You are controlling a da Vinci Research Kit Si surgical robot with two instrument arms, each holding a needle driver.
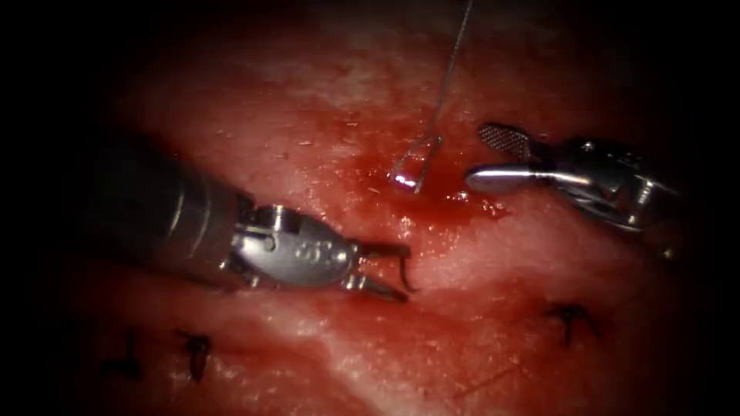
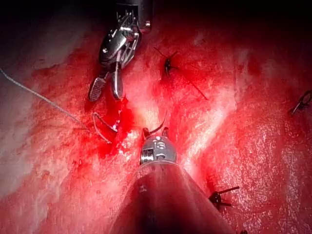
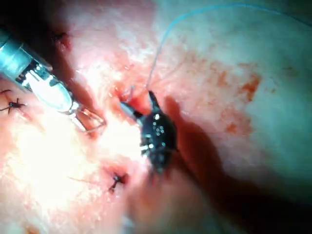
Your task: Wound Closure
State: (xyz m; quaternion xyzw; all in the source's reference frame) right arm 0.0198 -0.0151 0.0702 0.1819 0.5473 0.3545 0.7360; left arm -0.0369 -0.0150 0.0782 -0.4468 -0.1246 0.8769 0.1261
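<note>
Nearside of the fluid [image 1: 451, 196], toward the view's lower left: left tool [image 1: 389, 271], jaws parted narrow. The needle [image 1: 406, 271] sits right at their tips, touching the upper one. It looks free of the tissue [image 1: 308, 115], and I see no firm clamp on it. Its chord runs up-down in the endoscope view, its belly bows left, and its lower end points down toward the near stitches [image 1: 570, 316].

At the fluid's left edge, a small loop [image 1: 416, 158] of thread [image 1: 451, 73] meets the tissue. Its strand runs up and away, far side.

Right of the fluid: right tool [image 1: 478, 154], jaws wide, holding nothing.

Risks, as judged: with a hold this loose the needle could swivel or drop onto the wet tissue. The loop also lies near the right tool and could snag on a jaw.
</note>
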